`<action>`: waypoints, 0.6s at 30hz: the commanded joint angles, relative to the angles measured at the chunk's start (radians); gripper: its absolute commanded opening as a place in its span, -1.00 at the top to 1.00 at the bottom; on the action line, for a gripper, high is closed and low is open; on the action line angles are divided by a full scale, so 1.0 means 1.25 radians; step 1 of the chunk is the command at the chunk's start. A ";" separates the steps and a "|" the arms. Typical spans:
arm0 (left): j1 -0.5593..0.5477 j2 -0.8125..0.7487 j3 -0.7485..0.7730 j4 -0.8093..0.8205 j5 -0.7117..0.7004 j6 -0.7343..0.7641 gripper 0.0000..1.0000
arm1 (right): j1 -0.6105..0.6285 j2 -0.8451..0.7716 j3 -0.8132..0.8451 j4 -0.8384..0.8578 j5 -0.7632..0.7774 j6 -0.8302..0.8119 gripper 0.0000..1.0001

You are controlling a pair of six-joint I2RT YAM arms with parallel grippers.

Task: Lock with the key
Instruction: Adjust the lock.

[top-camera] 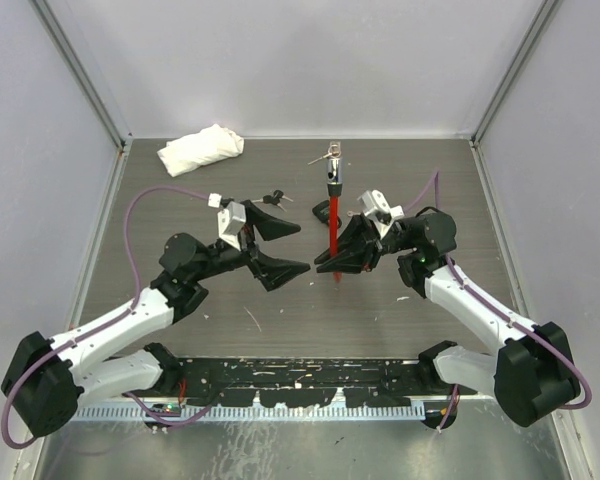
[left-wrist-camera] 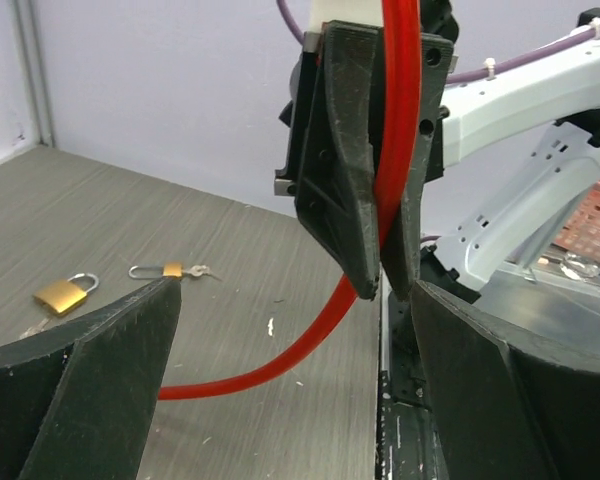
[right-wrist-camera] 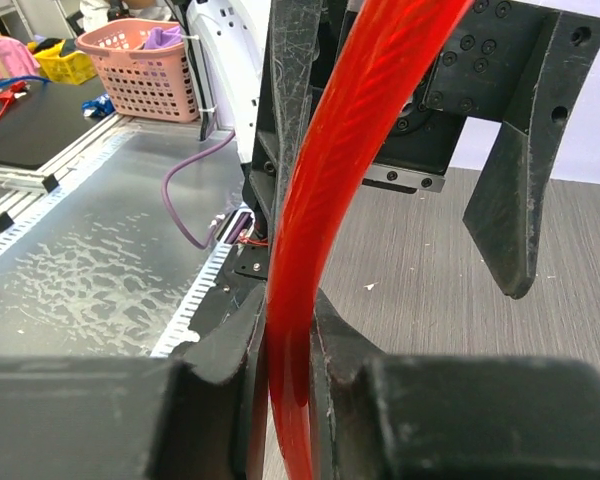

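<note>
A red cable lock (top-camera: 333, 222) runs up the middle of the table. My right gripper (top-camera: 338, 264) is shut on its near part, and the cable (right-wrist-camera: 320, 200) passes straight between the pressed fingers (right-wrist-camera: 230, 350). My left gripper (top-camera: 292, 250) stands wide open just left of it, with nothing between its fingers (left-wrist-camera: 90, 380). From the left wrist view the right gripper (left-wrist-camera: 385, 285) hangs over the gap, pinching the cable (left-wrist-camera: 280, 365). A small silver key and shackle cluster (top-camera: 327, 154) lies at the cable's far end. A brass padlock (left-wrist-camera: 62, 294) and a smaller brass lock with a key (left-wrist-camera: 170, 270) lie beyond.
A crumpled white cloth (top-camera: 201, 148) lies at the back left. A small dark item like black-headed keys (top-camera: 276, 198) sits just behind the left gripper. Grey walls close the table on three sides. A black rail (top-camera: 300, 385) runs along the near edge between the arm bases.
</note>
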 commanded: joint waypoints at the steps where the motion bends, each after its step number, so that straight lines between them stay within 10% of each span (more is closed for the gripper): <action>1: 0.008 0.025 0.049 0.160 0.053 -0.048 -0.97 | -0.002 -0.009 0.012 0.040 -0.006 -0.015 0.98; 18: 0.049 0.197 0.158 0.380 0.189 -0.230 -0.81 | -0.003 -0.006 0.013 0.036 -0.011 -0.015 0.98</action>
